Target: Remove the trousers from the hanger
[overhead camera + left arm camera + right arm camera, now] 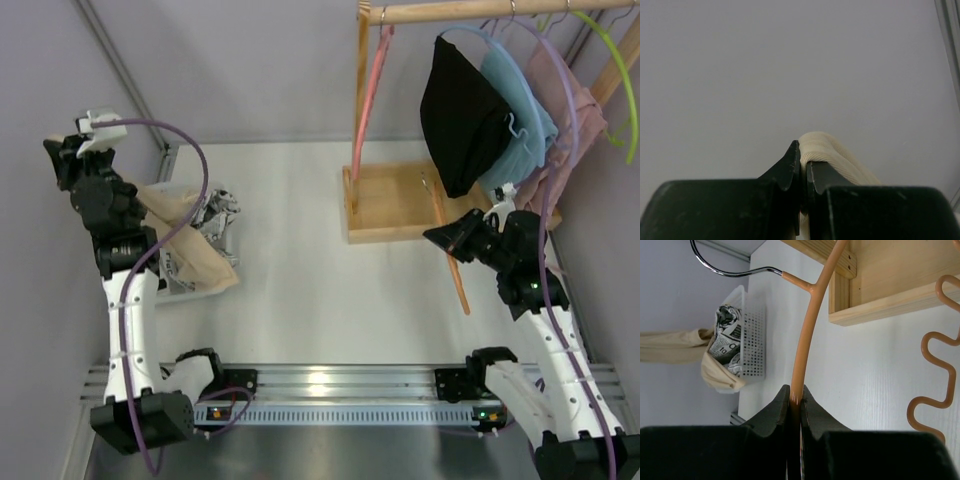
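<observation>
The soft, light trousers (pixel 190 250) sag from the left fingers (pixel 789 167), pinched shut on a thick fold (a firm hold, I'd judge), onto the basket (pixel 752 335), while the right fingers (pixel 777 412) clamp the stiff hanger (pixel 807 330).

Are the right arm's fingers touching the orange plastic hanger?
Touching. The right wrist view shows both fingers pinched shut on the orange plastic hanger.

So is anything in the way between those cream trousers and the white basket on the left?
Nothing visible. The left gripper is shut on the trousers, whose lower end already drapes over the edge of the basket, which holds a black-and-white cloth. The orange hanger is apart, pinched in the right gripper.
</observation>
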`<state>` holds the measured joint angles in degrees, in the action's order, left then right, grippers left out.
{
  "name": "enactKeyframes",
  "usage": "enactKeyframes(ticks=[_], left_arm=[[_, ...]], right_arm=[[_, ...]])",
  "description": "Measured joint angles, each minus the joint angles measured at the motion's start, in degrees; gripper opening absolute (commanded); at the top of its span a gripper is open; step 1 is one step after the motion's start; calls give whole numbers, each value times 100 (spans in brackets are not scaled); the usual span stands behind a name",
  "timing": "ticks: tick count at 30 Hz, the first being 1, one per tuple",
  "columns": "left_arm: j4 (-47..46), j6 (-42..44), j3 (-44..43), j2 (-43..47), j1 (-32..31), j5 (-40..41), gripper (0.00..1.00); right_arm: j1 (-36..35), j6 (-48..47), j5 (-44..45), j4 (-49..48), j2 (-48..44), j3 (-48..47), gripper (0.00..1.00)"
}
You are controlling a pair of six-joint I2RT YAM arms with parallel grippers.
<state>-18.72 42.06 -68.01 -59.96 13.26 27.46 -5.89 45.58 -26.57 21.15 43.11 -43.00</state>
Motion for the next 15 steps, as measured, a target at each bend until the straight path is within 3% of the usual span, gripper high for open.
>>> enactKeyframes(ticks=[8,15], left_arm=[[525,-389,1309,1010,2,22,0],[1005,-848,1908,223,0,-514,0]], right_arm=[[0,-17,-4,4,-39,-24,0],[0,-17,-2,42,-13,-76,0]])
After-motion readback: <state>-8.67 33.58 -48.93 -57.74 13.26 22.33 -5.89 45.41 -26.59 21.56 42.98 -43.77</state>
